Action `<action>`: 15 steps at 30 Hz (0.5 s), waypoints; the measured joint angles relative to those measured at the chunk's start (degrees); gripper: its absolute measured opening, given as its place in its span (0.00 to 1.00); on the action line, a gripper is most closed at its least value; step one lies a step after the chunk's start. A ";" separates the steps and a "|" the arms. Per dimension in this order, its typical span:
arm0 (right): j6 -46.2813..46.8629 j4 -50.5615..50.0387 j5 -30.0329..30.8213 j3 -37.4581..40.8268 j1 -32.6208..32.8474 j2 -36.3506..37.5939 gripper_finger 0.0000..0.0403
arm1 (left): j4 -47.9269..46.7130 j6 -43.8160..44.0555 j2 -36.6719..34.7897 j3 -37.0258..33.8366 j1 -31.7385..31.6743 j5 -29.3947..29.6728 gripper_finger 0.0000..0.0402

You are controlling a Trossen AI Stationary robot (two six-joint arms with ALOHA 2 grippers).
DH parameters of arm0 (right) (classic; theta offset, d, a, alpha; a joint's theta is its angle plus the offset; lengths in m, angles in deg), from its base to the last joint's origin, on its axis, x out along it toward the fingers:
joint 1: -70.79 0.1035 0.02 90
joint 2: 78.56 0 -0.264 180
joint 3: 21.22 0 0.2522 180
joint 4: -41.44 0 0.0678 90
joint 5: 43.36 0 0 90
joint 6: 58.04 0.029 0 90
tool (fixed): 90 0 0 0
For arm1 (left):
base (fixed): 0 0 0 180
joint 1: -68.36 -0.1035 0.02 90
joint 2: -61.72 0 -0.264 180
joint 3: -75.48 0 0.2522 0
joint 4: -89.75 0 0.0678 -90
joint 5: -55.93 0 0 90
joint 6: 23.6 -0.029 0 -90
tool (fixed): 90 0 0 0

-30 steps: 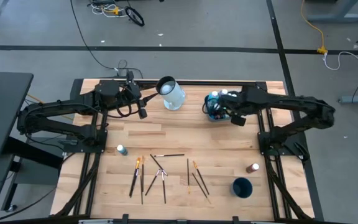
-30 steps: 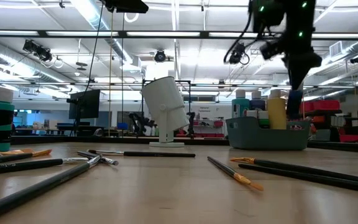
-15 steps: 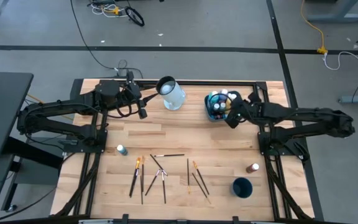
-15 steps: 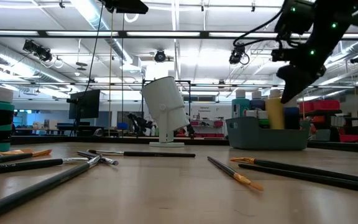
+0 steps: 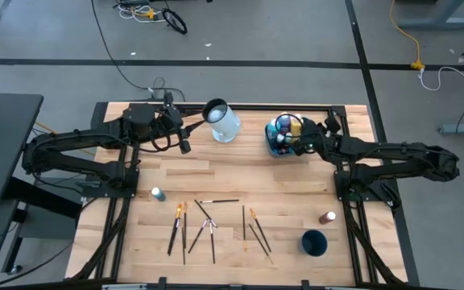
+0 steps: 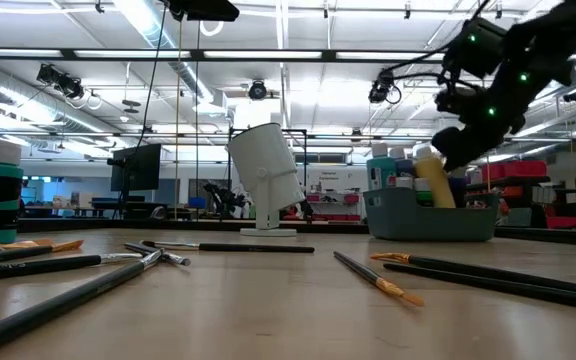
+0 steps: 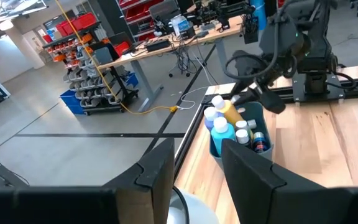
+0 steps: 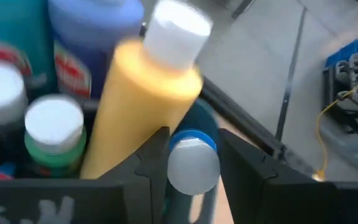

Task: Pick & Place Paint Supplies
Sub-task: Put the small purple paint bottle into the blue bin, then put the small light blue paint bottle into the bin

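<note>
A teal tub point(image 5: 274, 150) at the table's far right holds several white-capped paint bottles. One of them, a yellow bottle point(image 6: 433, 180), leans at a slant. My right gripper point(image 5: 299, 145) slants down at the tub's right side, part open around a blue paint bottle point(image 8: 192, 163) beside the yellow one. My left gripper point(image 5: 185, 147) hangs open over the far left, next to the pale lamp point(image 5: 222, 121). Several paintbrushes point(image 5: 212, 225) lie on the near middle of the table. A teal bottle point(image 5: 158, 193) and a brown bottle point(image 5: 327, 217) stand on the wood. My right gripper has the blue bottle between its two fingers point(image 8: 151, 163), just below the white cap point(image 8: 192, 167), which faces back toward the wrist. The fingers slant down from the table's right side. The bottle's lower end is hidden, and it lies against the leaning yellow bottle point(image 8: 138, 106).
A dark blue cup point(image 5: 314, 242) stands near the front right corner. The lamp stands tilted at the far middle. Bare wood lies between the tub and the brushes.
My right gripper has sunk at the tub and tipped from pointing straight down to slanting. The yellow bottle in the tub has gone from upright to leaning.
</note>
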 joint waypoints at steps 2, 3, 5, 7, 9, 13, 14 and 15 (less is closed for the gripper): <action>0.63 0.97 -1.27 2.38 -0.13 0.00 0.31 | 0.00 0.00 0.00 0.00 0.00 0.01 0.35; 1.42 0.99 -1.83 3.40 -0.15 0.00 0.31 | 0.00 0.00 0.00 0.00 0.00 0.01 0.35; 2.17 0.83 -3.08 5.07 -0.18 -0.02 0.34 | -0.02 0.00 0.00 0.00 0.00 -0.01 0.35; 2.18 0.72 -4.20 5.58 -0.17 -0.04 0.38 | -0.02 0.00 0.00 0.00 0.00 -0.01 0.35; 1.81 0.93 -4.28 5.61 -0.17 -0.04 0.43 | -0.02 0.00 0.00 0.00 0.01 0.01 0.35; -1.29 0.61 -0.83 4.92 -0.12 0.13 0.53 | -0.04 0.00 0.00 0.00 0.02 0.00 0.35; -2.32 0.32 -0.74 4.12 -0.16 0.22 0.54 | -0.04 0.00 0.00 0.00 0.00 0.01 0.35; -3.05 -0.11 -0.74 3.01 -0.17 0.40 0.56 | -0.04 0.00 0.00 0.00 0.01 -0.01 0.35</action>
